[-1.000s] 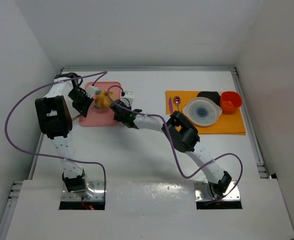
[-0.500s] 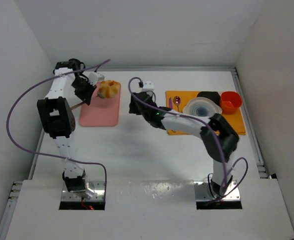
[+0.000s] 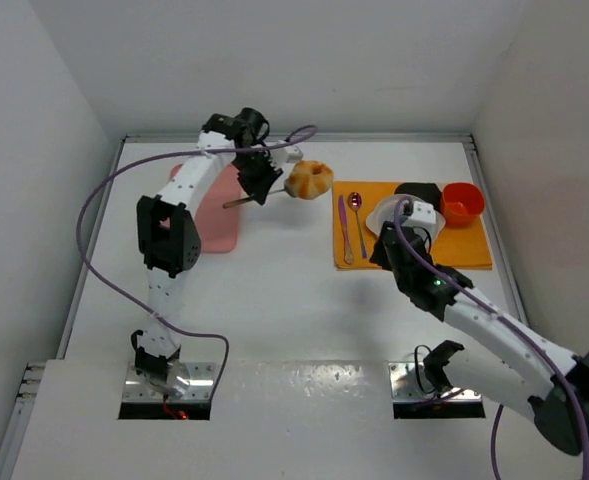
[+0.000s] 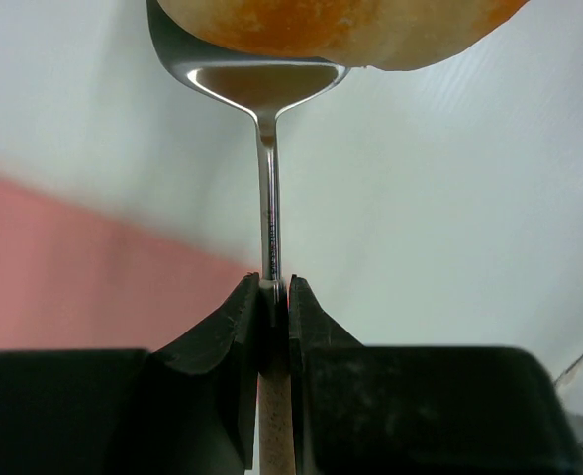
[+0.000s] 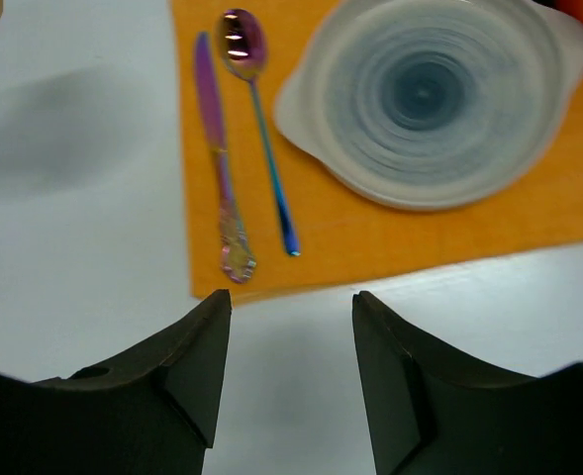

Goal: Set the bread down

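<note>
Left wrist | bread on spatula blade | beyond left pincer

The bread between board and mat
The bread sits on a spatula, board to its left, mat to its right; knife, spoon and plate lie on the mat.

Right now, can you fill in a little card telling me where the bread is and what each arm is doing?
bread: riding on the metal spatula, over bare table between the pink cutting board and the orange placemat
left end effector: shut on the spatula's thin handle
right end effector: open, empty, by the placemat's near edge
white plate: on the placemat, no bread on it yet
beside the plate: knife and spoon, side by side
</note>
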`<state>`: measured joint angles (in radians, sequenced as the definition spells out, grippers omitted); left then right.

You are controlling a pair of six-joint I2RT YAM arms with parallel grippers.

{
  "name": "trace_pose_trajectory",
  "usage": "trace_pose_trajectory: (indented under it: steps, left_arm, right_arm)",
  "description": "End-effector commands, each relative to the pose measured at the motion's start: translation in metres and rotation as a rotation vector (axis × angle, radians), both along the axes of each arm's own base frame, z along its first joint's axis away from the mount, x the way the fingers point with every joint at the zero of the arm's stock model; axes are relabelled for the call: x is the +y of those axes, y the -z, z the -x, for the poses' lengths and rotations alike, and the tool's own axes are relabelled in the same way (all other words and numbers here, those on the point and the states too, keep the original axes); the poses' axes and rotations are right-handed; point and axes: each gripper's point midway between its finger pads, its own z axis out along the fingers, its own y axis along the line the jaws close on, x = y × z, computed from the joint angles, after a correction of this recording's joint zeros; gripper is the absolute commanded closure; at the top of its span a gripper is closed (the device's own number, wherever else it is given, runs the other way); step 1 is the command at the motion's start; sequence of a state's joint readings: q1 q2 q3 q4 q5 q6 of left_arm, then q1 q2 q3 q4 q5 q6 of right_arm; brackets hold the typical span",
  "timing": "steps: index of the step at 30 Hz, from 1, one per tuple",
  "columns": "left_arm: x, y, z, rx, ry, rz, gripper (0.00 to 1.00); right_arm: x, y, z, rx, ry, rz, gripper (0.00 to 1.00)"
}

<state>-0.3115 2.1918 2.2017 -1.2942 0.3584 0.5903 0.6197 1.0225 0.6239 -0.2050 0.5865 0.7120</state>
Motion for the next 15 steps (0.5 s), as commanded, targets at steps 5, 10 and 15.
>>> trace_pose_trajectory:
  steps: [5,10,15]
  left_arm:
    - [-0.13,-0.004,0.011,-0.067,0.118,0.134,1.0]
    - [-0.191,-0.008,0.005,-0.108,0.054,0.239,1.0]
    - [-0.223,-0.002,-0.007,-0.125,-0.055,0.296,1.0]
  right_arm:
    - [-0.08,0.017,0.063,0.042,0.205,0.082,0.5]
    - [-0.103,0.023,0.083,0.026,0.262,0.1,0.5]
    - [-0.115,0.029,0.096,0.049,0.278,0.13,0.51]
